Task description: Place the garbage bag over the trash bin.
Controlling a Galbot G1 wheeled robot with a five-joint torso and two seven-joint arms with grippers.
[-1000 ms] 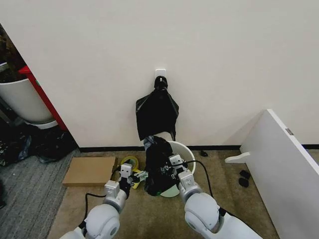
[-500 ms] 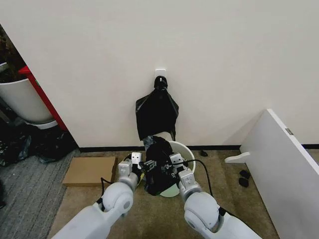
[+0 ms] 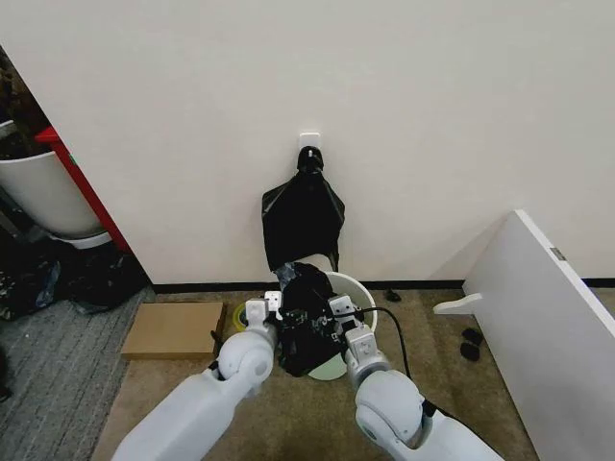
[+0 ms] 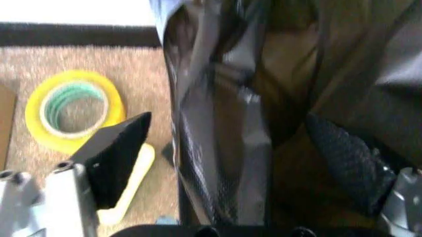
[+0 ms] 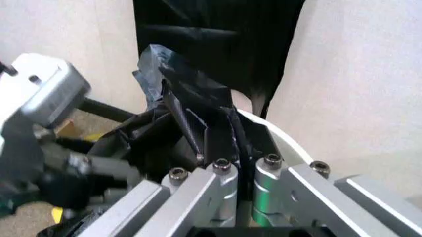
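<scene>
Both grippers meet low at centre frame: the left gripper (image 3: pixel 270 309) has its fingers (image 4: pixel 117 148) spread wide, one on each side of the garbage bag (image 3: pixel 306 317), while the right gripper (image 3: pixel 335 312) is pinched tight on a fold of it. Behind, the trash bin (image 3: pixel 361 292) sits half draped. A yellow tape roll (image 4: pixel 72 109) lies just left. Above, bundled spare bags (image 3: pixel 302 219) hang on the wall.
</scene>
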